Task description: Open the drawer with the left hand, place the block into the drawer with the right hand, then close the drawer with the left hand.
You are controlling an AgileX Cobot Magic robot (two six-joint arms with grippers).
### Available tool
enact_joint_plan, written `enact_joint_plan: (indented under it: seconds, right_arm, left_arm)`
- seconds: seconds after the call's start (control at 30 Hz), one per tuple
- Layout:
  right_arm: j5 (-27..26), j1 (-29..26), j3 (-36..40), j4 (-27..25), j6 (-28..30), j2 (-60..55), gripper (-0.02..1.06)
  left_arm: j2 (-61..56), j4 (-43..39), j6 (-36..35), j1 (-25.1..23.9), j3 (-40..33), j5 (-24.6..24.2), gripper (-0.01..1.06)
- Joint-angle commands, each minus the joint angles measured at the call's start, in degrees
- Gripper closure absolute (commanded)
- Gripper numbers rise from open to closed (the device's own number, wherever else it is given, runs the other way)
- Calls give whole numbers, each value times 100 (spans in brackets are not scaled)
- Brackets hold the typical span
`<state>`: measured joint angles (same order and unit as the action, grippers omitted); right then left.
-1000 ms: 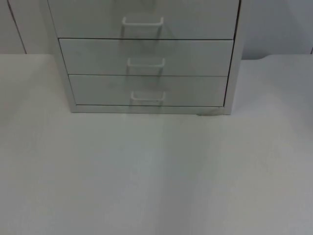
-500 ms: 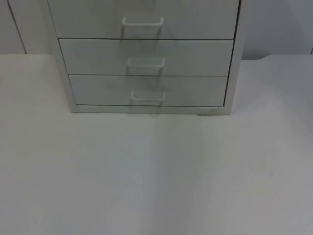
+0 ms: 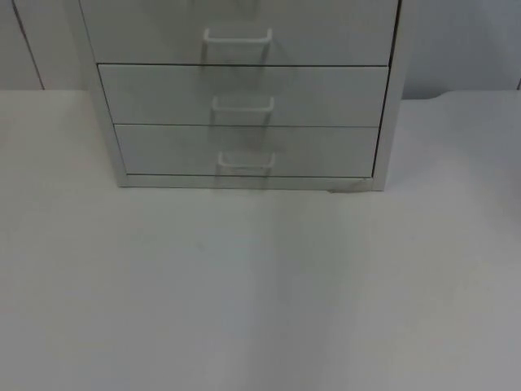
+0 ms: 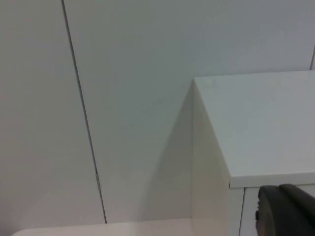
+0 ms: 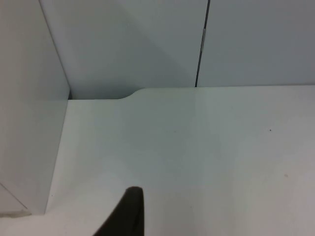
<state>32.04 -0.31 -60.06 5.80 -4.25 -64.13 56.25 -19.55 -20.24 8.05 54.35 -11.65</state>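
Note:
A white cabinet [image 3: 383, 122] with three drawers stands at the back middle of the table. All three drawer fronts sit flush and shut, each with a white bar handle: top drawer [image 3: 240, 20], middle drawer [image 3: 146, 94], bottom drawer [image 3: 163, 151] with its handle [image 3: 246, 160]. My left gripper [image 4: 285, 211] is held high by the cabinet's upper left corner, level with the cabinet top [image 4: 256, 123]. My right gripper [image 5: 127, 214] hangs over the table just right of the cabinet's side wall [image 5: 29, 123].
The white table top [image 3: 260, 285] stretches wide in front of the cabinet and to both its sides. Behind it rises the grey partition wall [image 5: 256, 39], with a rounded notch in the table's back edge [image 5: 133, 93] near the cabinet.

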Motion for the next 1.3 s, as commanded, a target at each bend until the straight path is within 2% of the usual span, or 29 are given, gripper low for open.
enact_joint_plan:
  seconds: [0.0,0.23,0.53,0.63,0.7,0.77,0.8,0.87,0.9,0.93,1.27]
  right_arm:
    - [-127,-30,21,9,39,43,0]
    - [-718,-30,21,9,39,43,0]
    - [-741,-30,21,9,-135,43,0]
    - [-782,-30,21,-15,-135,43,0]
    - [-772,-30,21,-42,-135,43,0]
    - [-715,-30,21,-42,-135,43,0]
    - [-715,-30,21,-42,-135,43,0]
    - [-706,-30,21,-42,-135,43,0]
    - [-706,-30,21,-42,-135,43,0]
    - [-693,-30,21,-42,-135,43,0]
    - [-291,-30,21,57,-135,421,0]
  left_arm:
    - [-37,-20,-61,-12,40,9,105]
    - [-37,-20,-61,-12,40,9,105]
    - [-30,-20,-141,-12,40,-36,105]
    - [-30,-20,-166,-12,40,-125,99]
    - [-30,-69,-166,-12,40,-260,86]
    - [-30,-103,-166,-12,40,-330,62]
    - [-30,-103,-166,-12,40,-330,62]
    - [-30,-92,-166,-12,40,-330,27]
    - [-30,-92,-166,-12,40,-330,4]
    - [-30,-72,-189,-12,40,-346,0]
    - [-424,-132,-258,-12,40,-515,0]
